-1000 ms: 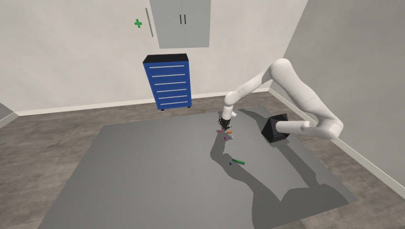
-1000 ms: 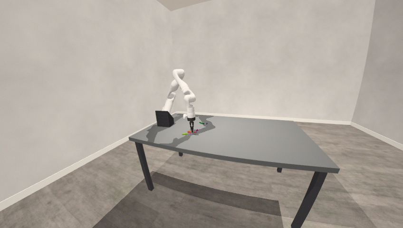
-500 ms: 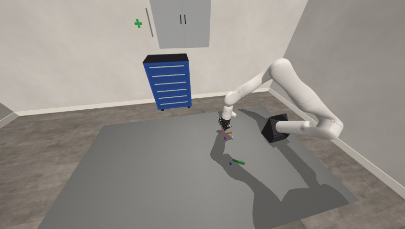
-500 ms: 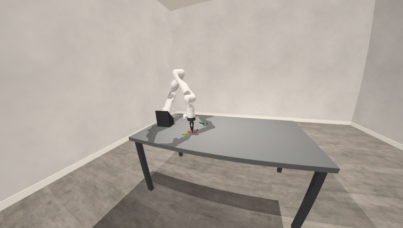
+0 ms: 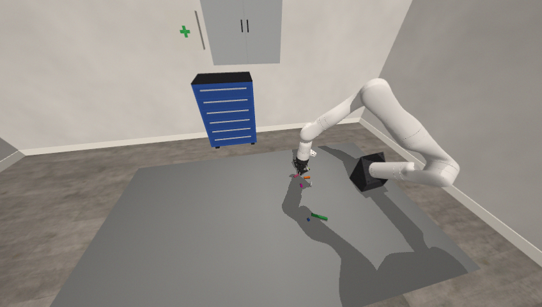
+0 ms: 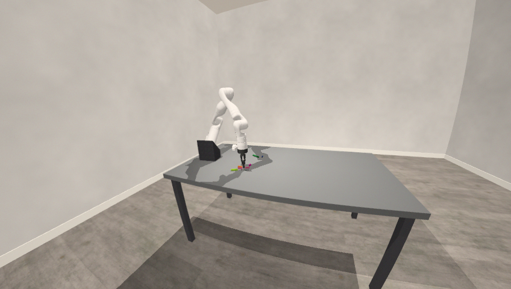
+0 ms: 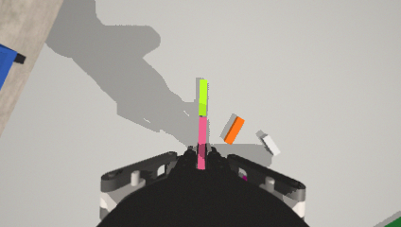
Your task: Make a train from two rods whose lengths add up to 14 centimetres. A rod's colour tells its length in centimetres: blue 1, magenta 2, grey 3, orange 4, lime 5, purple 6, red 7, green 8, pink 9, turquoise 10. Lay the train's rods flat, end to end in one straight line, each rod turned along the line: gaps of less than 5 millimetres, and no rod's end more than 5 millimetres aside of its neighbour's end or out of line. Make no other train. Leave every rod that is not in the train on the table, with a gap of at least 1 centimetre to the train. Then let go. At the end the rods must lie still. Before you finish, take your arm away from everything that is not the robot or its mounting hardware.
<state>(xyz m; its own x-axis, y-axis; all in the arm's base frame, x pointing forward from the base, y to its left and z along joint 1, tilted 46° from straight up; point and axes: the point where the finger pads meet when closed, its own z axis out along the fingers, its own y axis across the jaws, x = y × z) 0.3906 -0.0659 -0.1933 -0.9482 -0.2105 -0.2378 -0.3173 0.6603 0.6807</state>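
In the wrist view my gripper is shut on the pink rod, which runs straight ahead from between the fingers, low over the table. The lime rod lies flat beyond it, end to end with it and in one line. The gripper also shows in the top view and the exterior view. An orange rod and a grey rod lie just right of the pink rod. A magenta rod lies near the gripper. A green rod and a small blue rod lie farther off.
The arm's black base block stands on the table to the right of the rods. A blue drawer cabinet stands on the floor beyond the table's far edge.
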